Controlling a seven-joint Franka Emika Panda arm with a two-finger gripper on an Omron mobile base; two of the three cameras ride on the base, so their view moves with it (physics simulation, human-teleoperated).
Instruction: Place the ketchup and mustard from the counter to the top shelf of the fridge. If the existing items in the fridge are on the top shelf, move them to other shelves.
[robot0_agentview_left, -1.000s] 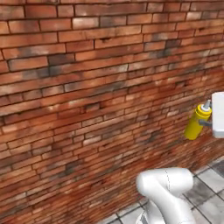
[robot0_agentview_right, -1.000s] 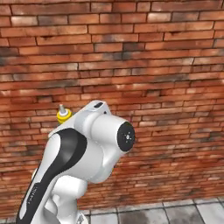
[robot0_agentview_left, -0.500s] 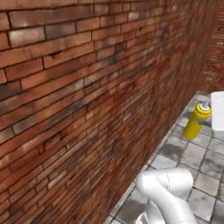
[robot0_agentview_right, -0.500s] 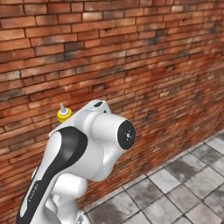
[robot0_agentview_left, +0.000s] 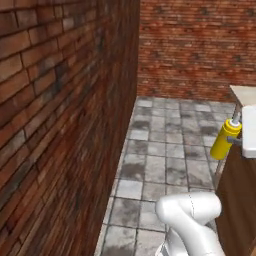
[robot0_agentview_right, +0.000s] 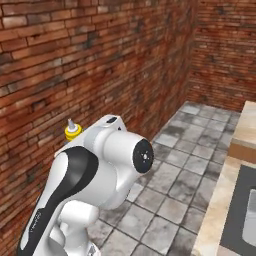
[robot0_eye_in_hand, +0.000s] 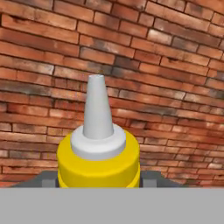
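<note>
Clearly the gripper (robot0_agentview_left: 234, 141) is clenched partway around the mustard (robot0_agentview_left: 223, 141), carrying it upright.

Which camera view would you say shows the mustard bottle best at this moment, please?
The hand view: the mustard sits large and centred, its pale nozzle and yellow shoulder sharp against the brick wall, held in the claw. The left base view shows its whole side, small, at the right edge. The right base view shows just its tip above the arm.
</note>
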